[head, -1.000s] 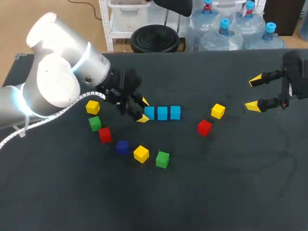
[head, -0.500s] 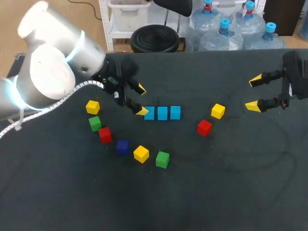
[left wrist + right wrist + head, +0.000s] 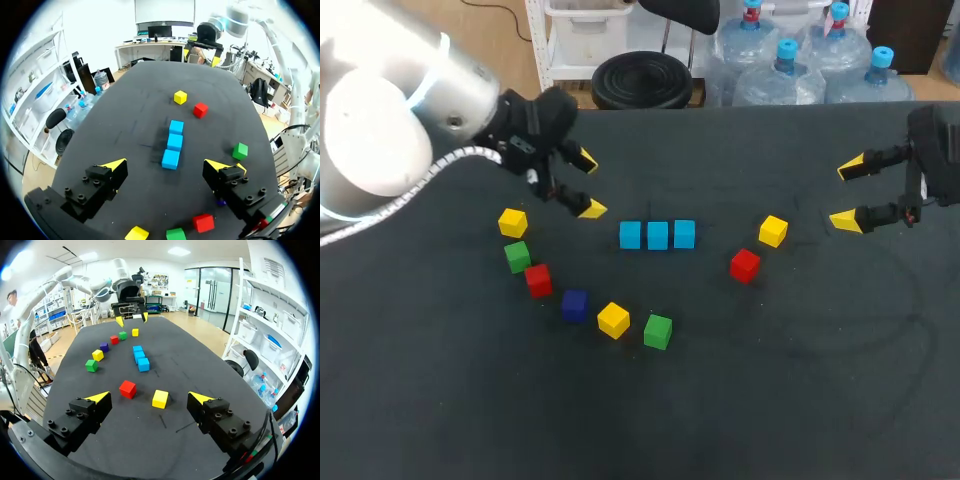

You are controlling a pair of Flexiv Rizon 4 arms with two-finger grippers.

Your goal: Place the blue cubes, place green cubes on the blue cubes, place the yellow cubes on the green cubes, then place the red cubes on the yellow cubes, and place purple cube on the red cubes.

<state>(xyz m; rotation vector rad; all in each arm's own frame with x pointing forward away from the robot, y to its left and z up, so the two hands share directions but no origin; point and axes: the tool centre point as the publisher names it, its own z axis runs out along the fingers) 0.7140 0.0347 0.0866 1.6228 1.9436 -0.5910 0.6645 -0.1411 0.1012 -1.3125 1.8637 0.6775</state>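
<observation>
Three blue cubes (image 3: 657, 235) lie in a row with small gaps at mid-table; in the left wrist view the row (image 3: 174, 142) runs straight ahead of my fingers. My left gripper (image 3: 590, 184) hangs open and empty, up and to the left of the row. My right gripper (image 3: 848, 195) stands open and empty at the far right. A yellow cube (image 3: 773, 231) and a red cube (image 3: 745, 265) lie between it and the row. Left of the row lie a yellow cube (image 3: 513, 222), a green cube (image 3: 518, 256), a red cube (image 3: 538, 280), the purple cube (image 3: 574, 305), another yellow (image 3: 613, 320) and another green (image 3: 658, 331).
The loose cubes left of the row form an arc curving round below it. In the right wrist view the yellow cube (image 3: 160, 398) and red cube (image 3: 127, 388) lie just ahead of my open right gripper (image 3: 150, 397). The black table (image 3: 740, 400) is bare in front.
My left gripper has opened off the leftmost blue cube and drawn back up and to the left. The cube stays in the row. The right arm has not moved.
</observation>
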